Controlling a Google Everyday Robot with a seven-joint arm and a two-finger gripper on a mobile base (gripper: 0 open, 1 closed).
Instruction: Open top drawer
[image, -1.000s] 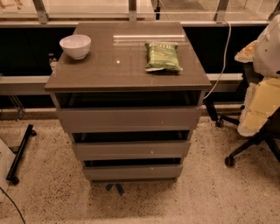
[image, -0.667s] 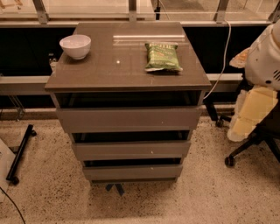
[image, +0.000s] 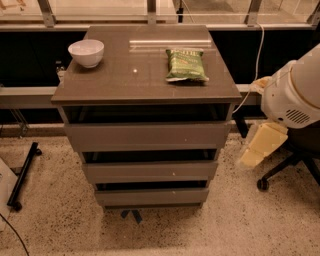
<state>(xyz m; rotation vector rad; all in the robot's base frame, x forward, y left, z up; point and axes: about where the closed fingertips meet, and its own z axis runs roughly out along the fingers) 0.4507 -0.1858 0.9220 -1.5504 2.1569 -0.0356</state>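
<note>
At the right edge of my single camera view, the tool (image: 261, 146) hangs low beside the table (image: 125, 82). It is a cream-coloured piece angled down towards the floor (image: 60, 220), below the round white housing of the arm (image: 295, 95). It is clear of the furniture and touches nothing. I cannot tell from here whether it is spread or pressed together.

The top drawer (image: 147, 136) sits directly under the tabletop. It is the tallest and widest of three plain grey-brown fronts, with no handle and a dark strip of interior showing above it. Two lower drawer fronts (image: 150, 171) are stacked beneath it, each shorter and narrower-looking, and each has its own dark gap on top.

On the table I count two things. One white bowl (image: 86, 52) stands near the back left corner. One green bag (image: 186, 65) lies flat towards the back right, well apart from the bowl.

One white cable (image: 257, 60) drops down behind the table's right side. One chair (image: 287, 167), with a black wheeled base, stands on the speckled floor just behind the tool.
</note>
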